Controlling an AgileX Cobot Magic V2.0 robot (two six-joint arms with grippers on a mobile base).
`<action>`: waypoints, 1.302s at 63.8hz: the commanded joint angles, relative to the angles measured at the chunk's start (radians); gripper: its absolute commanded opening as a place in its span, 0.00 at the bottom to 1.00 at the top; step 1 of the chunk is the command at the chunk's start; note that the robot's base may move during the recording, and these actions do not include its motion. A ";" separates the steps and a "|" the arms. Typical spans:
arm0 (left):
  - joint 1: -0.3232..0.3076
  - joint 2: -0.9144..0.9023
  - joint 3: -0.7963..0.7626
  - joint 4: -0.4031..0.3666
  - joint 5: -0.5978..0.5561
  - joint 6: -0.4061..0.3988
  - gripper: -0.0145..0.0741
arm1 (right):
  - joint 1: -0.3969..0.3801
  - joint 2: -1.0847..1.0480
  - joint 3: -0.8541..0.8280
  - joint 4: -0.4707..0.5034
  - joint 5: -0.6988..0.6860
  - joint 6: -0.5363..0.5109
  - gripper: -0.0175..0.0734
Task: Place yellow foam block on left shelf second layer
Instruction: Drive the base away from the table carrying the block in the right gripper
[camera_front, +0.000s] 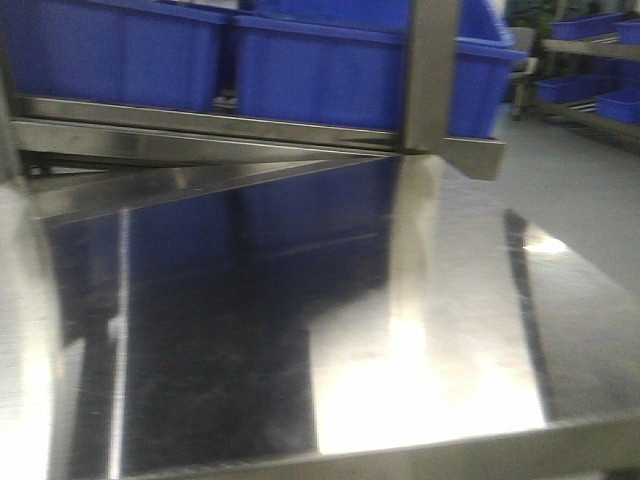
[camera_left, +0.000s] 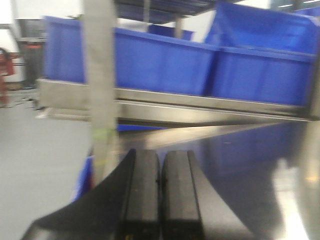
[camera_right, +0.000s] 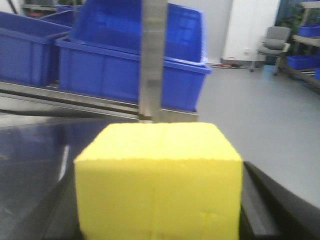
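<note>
The yellow foam block (camera_right: 159, 182) fills the lower middle of the right wrist view, held between the dark fingers (camera_right: 260, 200) of my right gripper (camera_right: 159, 210), above a shiny steel surface (camera_right: 35, 150). It does not show in the front view or the left wrist view. My left gripper (camera_left: 161, 172) is shut and empty, its two black fingers (camera_left: 142, 190) pressed together above the steel shelf surface (camera_left: 250, 170). Neither gripper shows in the front view.
Blue plastic bins (camera_front: 300, 70) stand on a steel shelf layer (camera_front: 200, 130) just beyond the reflective steel surface (camera_front: 420, 330). A steel upright post (camera_front: 432, 70) stands at the shelf's right corner; it shows in the right wrist view (camera_right: 152, 60) and another in the left wrist view (camera_left: 100, 85). Grey floor (camera_right: 260, 110) lies to the right.
</note>
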 joint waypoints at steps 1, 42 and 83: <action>0.001 -0.020 0.027 -0.006 -0.082 -0.003 0.30 | -0.005 0.006 -0.027 -0.010 -0.100 0.000 0.76; 0.001 -0.020 0.027 -0.006 -0.082 -0.003 0.30 | -0.005 0.006 -0.027 -0.010 -0.100 0.000 0.76; 0.001 -0.020 0.027 -0.006 -0.082 -0.003 0.30 | -0.005 0.006 -0.027 -0.010 -0.100 0.000 0.76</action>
